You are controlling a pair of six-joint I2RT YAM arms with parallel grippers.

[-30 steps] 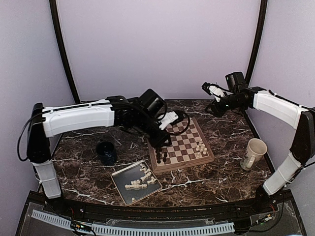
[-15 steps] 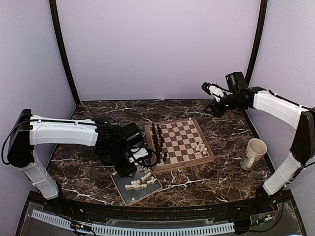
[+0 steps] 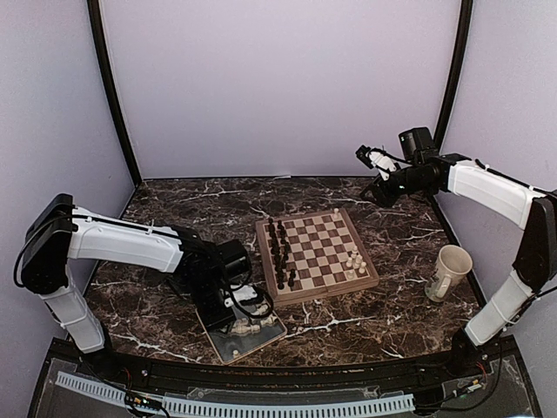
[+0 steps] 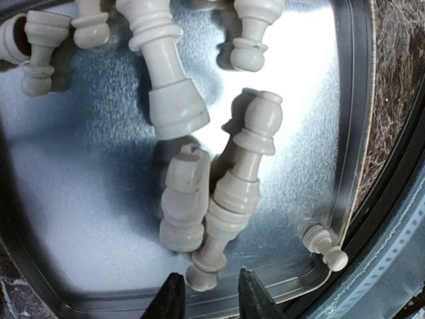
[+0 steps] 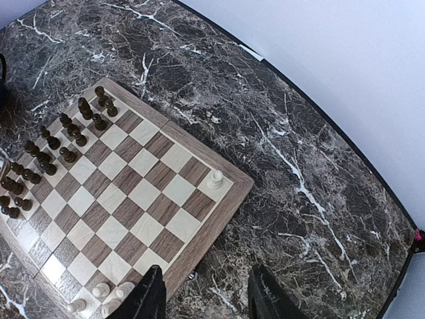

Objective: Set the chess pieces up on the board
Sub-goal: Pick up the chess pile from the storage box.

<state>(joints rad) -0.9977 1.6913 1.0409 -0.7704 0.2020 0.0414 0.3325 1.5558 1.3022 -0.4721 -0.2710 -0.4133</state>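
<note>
Top view, left arm: the left arm [image 3: 130, 246] bends down over the grey tray [image 3: 224, 341] at the near left of the tabletop [image 3: 392, 305].
Top view, board: the board [image 3: 318, 252] lies mid-tabletop, just beside the tray. Dark pieces [image 3: 280, 252] line its left edge, and a few cream chess pieces [image 3: 354, 261] stand at its right edge.
Top view, right arm: the right arm [image 3: 487, 187] is raised over the far right corner, with a pale cup [image 3: 451, 272] near it.
Left wrist, left gripper: the left gripper [image 4: 207, 300] is about half open and grips nothing. Its tips sit either side of the head of a cream piece lying in the tray.
Left wrist, tray: more cream chess pieces lie on their sides, two of them touching.
Right wrist, right gripper: the right gripper [image 5: 206, 299] is partly open and empty, high above the board's corner, where one cream piece stands alone.
</note>
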